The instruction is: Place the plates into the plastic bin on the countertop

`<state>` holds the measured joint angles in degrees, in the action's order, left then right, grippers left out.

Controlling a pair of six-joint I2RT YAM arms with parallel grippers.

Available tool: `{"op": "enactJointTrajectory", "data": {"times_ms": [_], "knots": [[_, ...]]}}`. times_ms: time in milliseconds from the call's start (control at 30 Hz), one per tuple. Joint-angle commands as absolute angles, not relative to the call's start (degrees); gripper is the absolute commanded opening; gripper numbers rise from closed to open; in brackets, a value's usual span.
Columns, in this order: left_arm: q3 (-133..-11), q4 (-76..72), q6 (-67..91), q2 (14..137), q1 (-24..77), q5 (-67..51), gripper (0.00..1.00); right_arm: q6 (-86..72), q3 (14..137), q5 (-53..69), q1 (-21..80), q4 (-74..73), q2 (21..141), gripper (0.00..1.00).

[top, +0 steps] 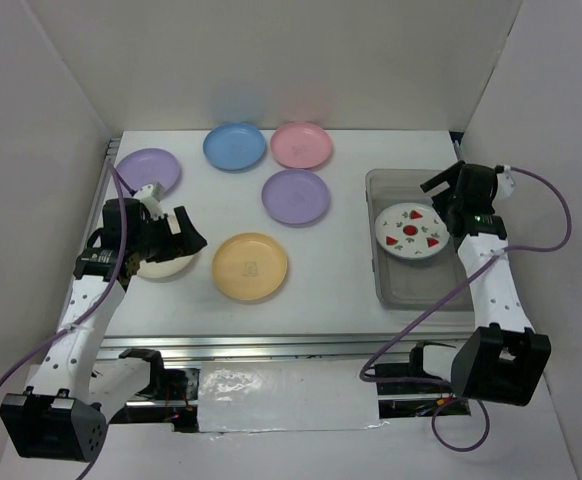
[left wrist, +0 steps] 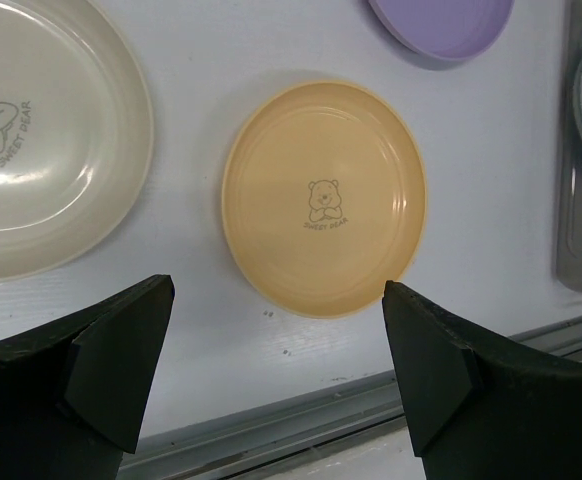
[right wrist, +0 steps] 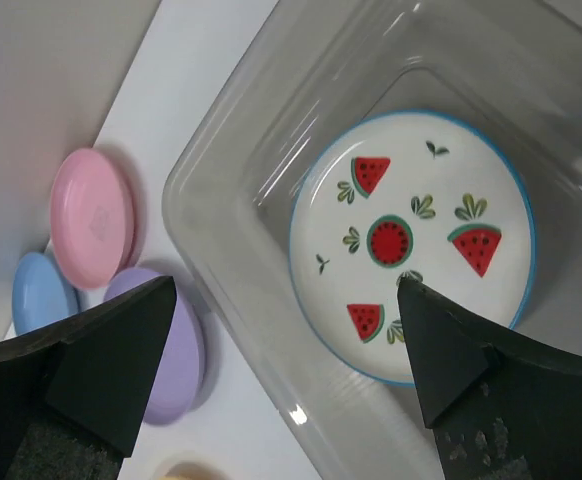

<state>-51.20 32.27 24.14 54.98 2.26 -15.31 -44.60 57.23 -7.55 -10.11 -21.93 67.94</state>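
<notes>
Lying flat in the plastic bin, the fruit-pattern plate sits beneath the right claw, jaws apart; the left claw, likewise apart, faces the yellow-orange plate.

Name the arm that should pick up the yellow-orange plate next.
Left. The open left gripper hovers beside the yellow-orange plate; the right gripper is farther off, above the plastic bin.

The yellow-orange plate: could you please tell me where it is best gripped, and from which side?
Probably the thin rim on the side facing the left gripper, approached from above at a slant. The yellow-orange plate lies flat, face up, on the countertop, so only the rim offers a bite.
</notes>
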Motion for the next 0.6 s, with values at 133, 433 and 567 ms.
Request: {"op": "enactJointTrajectory", "data": {"times_ms": [133, 433, 567], "knots": [[-51.85, 32.60, 24.70, 54.32, 2.02, -10.57, 0.99, -44.75, 57.15, -7.85, -7.40, -23.35, 68.42, 1.00], [-52.74, 36.30, 29.97, 50.02, -1.67, 4.65, 0.99, -38.41, 63.63, -11.56, 30.71, -22.50, 64.40, 1.00], [-52.91, 38.14, 31.81, 48.96, -1.84, 8.87, 0.99, -38.58, 65.21, -12.04, 37.69, -21.97, 73.10, 1.00]]}}
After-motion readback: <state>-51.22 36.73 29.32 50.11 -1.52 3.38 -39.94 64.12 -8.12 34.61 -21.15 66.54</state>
